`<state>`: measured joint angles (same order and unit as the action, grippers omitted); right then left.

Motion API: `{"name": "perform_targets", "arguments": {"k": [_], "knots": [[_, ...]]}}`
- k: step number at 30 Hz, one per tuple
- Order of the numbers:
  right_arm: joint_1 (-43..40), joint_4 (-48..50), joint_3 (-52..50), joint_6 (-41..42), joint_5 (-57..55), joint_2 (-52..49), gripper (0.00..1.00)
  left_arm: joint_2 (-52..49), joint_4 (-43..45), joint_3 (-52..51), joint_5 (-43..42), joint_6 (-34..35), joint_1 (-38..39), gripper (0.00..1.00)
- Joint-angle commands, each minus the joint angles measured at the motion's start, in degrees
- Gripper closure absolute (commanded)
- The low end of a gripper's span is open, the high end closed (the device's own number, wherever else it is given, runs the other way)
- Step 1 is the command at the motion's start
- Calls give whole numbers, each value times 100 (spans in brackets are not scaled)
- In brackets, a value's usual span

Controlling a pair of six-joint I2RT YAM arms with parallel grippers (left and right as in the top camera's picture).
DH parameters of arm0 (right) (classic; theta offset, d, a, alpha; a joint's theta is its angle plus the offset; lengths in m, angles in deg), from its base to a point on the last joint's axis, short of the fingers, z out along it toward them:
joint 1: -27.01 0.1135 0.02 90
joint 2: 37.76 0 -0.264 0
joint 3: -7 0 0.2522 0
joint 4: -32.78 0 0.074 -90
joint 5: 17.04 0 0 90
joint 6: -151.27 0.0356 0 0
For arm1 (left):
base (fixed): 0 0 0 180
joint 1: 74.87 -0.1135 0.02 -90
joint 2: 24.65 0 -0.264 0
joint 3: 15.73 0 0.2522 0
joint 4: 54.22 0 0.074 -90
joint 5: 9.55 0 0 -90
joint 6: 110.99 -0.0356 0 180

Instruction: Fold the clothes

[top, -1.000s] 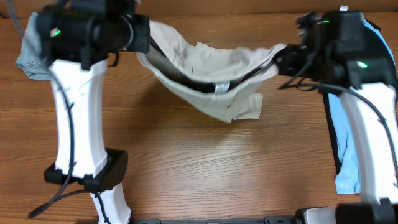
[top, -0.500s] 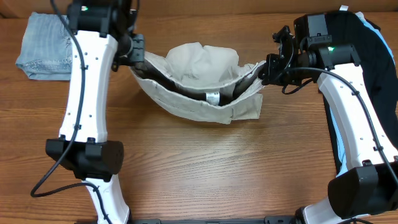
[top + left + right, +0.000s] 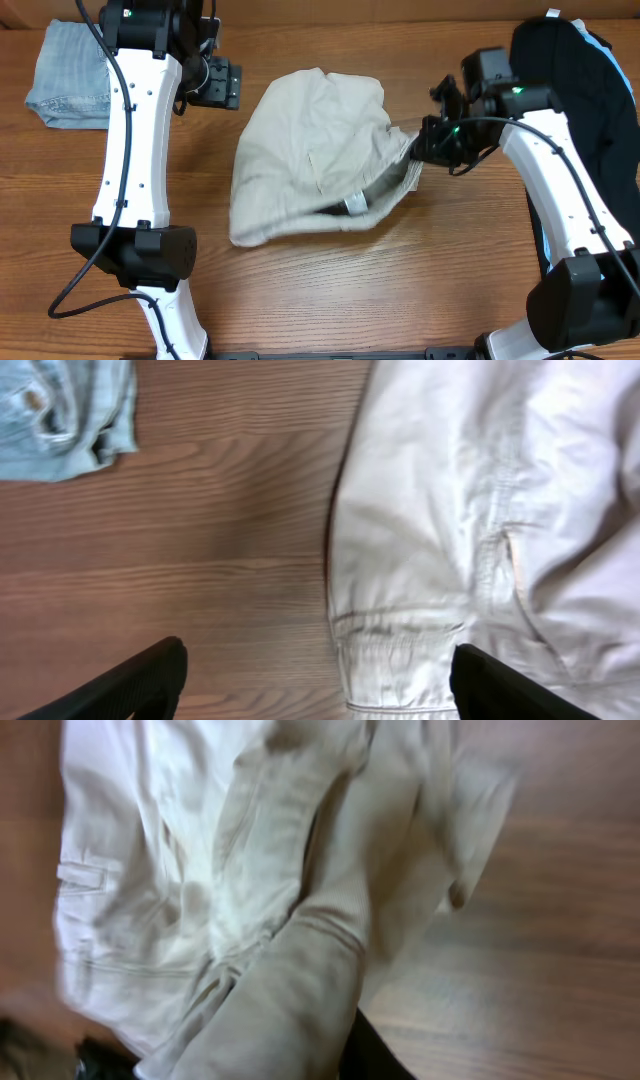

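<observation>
The khaki shorts (image 3: 310, 150) lie rumpled in the middle of the table (image 3: 400, 290), with waistband and white label (image 3: 355, 204) toward 6 o'clock. At their 3 o'clock edge the right gripper (image 3: 424, 147) pinches a bunched fold, and cloth hides its fingertips. The left gripper (image 3: 228, 85), jaws spread wide, hangs at 10 o'clock, clear of the fabric.

Beige shorts (image 3: 310, 150), faded-blue denim (image 3: 70, 75)

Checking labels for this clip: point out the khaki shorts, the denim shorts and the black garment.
khaki shorts (image 3: 310, 150), overhead view, middle of the fabric.
denim shorts (image 3: 65, 80), overhead view, middle of the fold.
black garment (image 3: 590, 90), overhead view, its upper part.
</observation>
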<state>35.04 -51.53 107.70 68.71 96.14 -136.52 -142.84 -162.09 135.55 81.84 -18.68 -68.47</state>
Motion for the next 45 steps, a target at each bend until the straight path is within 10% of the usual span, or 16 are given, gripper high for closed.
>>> {"name": "perform_targets", "arguments": {"k": [1,18,27,38,45], "knots": [[289,-83,-315,-50,459,90,82,129,-9,48,-590,-656,55,12],[1360,-645,-365,380,-114,955,62,129,-52,-660,-1510,-1263,201,19],[-42,-208,-367,474,-385,1202,0,129,590,-2347,-1676,-1331,1097,19],[-527,286,-367,433,-367,1200,0,129,1235,-4133,-1648,-428,1991,47],[-527,343,-369,433,-367,1198,0,129,1781,-4747,-1244,188,2496,45]]}}
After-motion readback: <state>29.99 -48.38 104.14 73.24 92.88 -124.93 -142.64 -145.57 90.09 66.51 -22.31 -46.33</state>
